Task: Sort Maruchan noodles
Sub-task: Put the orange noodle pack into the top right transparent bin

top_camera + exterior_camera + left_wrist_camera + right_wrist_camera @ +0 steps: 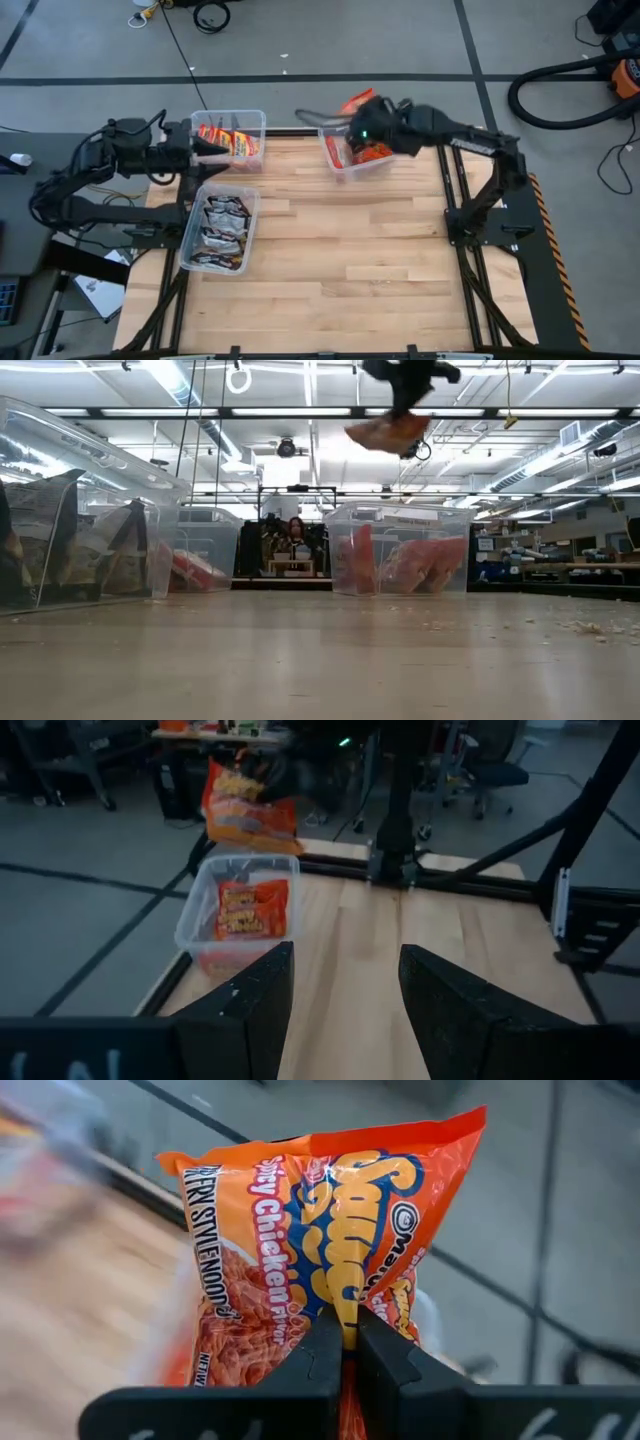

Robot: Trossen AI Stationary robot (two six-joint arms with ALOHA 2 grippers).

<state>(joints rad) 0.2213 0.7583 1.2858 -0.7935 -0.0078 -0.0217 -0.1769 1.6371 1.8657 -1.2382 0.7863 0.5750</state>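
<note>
Three clear bins (231,121), one orange packet (330,1250) lifted

Right arm reaches in from counter's (330,250) right side, elbow bent, forearm stretched toward counter's far edge. Right claw (345,1345) raised well above counter, near middle of far edge, fingers pinched tight on orange noodle packet (330,1240), gripping packet's lower edge. Left arm folded off counter's left side, forearm level, pointing across toward right. Left claw (345,990) sits at counter's far-left corner, fingers (250,1005) spread apart, nothing between them.
</note>
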